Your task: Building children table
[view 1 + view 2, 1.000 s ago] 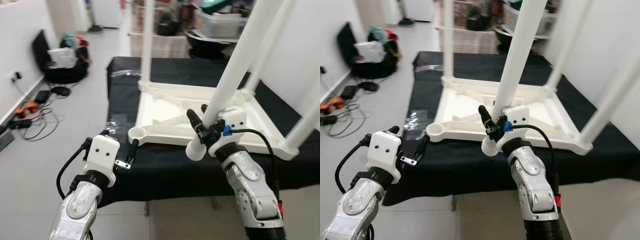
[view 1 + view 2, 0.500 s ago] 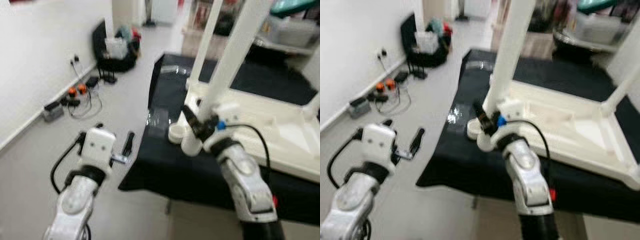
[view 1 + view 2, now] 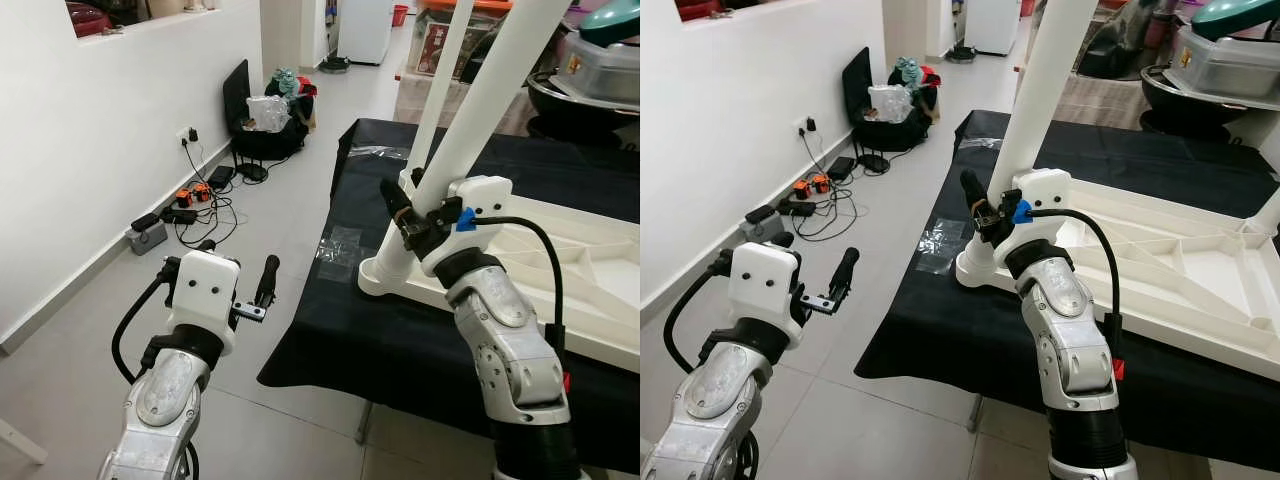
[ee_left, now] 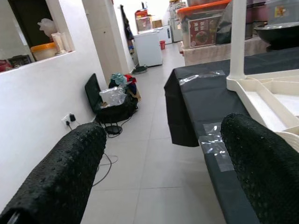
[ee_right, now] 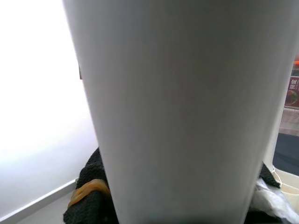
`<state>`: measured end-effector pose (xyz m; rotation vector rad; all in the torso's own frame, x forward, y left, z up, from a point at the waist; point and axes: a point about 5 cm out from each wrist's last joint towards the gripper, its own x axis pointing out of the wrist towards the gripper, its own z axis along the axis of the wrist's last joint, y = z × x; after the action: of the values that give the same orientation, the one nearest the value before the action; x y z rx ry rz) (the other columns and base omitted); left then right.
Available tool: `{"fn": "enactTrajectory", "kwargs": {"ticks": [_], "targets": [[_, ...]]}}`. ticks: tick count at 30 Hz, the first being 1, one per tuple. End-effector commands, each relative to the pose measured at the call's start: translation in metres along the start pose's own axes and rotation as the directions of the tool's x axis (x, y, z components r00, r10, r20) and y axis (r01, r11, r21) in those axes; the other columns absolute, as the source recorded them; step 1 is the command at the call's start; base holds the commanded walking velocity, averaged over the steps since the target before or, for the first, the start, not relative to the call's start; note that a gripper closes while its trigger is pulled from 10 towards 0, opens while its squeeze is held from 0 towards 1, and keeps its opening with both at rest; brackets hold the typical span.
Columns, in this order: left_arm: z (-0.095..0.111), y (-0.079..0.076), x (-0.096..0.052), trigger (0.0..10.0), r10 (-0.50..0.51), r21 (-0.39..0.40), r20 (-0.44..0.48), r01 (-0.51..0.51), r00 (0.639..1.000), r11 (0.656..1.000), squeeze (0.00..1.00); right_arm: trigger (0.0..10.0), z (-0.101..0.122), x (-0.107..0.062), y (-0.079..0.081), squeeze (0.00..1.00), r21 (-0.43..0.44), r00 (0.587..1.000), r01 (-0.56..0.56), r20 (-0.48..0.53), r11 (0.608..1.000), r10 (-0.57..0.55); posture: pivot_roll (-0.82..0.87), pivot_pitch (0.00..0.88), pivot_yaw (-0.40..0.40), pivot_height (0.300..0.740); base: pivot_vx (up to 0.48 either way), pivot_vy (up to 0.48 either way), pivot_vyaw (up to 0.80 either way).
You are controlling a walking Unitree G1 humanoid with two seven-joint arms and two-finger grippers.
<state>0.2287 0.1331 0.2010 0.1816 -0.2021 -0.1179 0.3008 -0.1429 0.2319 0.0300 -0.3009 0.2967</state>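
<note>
The white table leg [image 3: 470, 110], clamped in the right gripper [image 3: 985, 215], now stands with its foot at the upturned tabletop's [image 3: 1200, 270] near corner socket — likely ready for seating — while the left gripper [image 3: 255, 295] hangs open beside that tabletop.

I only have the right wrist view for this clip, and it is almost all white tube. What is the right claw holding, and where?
Observer: The right claw is shut on a white table leg, near the leg's lower end.
Operator: Is that leg in the tabletop?
Observer: Its lower end sits at the near corner socket of the upturned white tabletop, which lies on a black-covered table. Whether it is fully seated, I cannot tell.
Operator: And the left arm?
Observer: The left claw is open, holding nothing, out over the floor beside the black-covered table.
</note>
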Motion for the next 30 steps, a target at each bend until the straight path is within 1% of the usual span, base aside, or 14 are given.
{"fn": "enactTrajectory", "kwargs": {"ticks": [1, 10, 22, 30], "targets": [[0.003, 0.002, 0.000, 10.0, 0.009, 0.013, 0.003, -0.009, 1.000, 1.000, 0.00, 10.0, 0.009, 0.003, 0.000, 0.00, 0.011, 0.999, 0.004, 0.032, 1.000, -0.004, 0.04, 0.000, -0.083, 0.740, 0.304, 0.000, 0.00], [0.007, 0.005, 0.002, 10.0, 0.019, 0.023, 0.008, -0.019, 1.000, 1.000, 0.00, 10.0, 0.018, 0.009, 0.005, 0.00, 0.016, 0.998, -0.005, 0.059, 1.000, 0.004, 0.04, 0.000, -0.084, 0.740, 0.325, 0.000, 0.00], [0.010, 0.007, 0.005, 10.0, 0.028, 0.027, 0.011, -0.028, 1.000, 0.999, 0.00, 10.0, 0.023, 0.013, 0.001, 0.00, 0.020, 0.997, 0.016, 0.069, 1.000, -0.017, 0.04, 0.000, -0.086, 0.740, 0.384, 0.000, 0.00], [0.009, 0.009, 0.007, 10.0, 0.045, 0.022, -0.005, -0.045, 0.999, 0.999, 0.00, 10.0, 0.025, 0.016, 0.000, 0.00, 0.020, 0.997, 0.022, 0.077, 1.000, -0.023, 0.04, 0.000, -0.082, 0.740, 0.000, 0.000, 0.00]]}}
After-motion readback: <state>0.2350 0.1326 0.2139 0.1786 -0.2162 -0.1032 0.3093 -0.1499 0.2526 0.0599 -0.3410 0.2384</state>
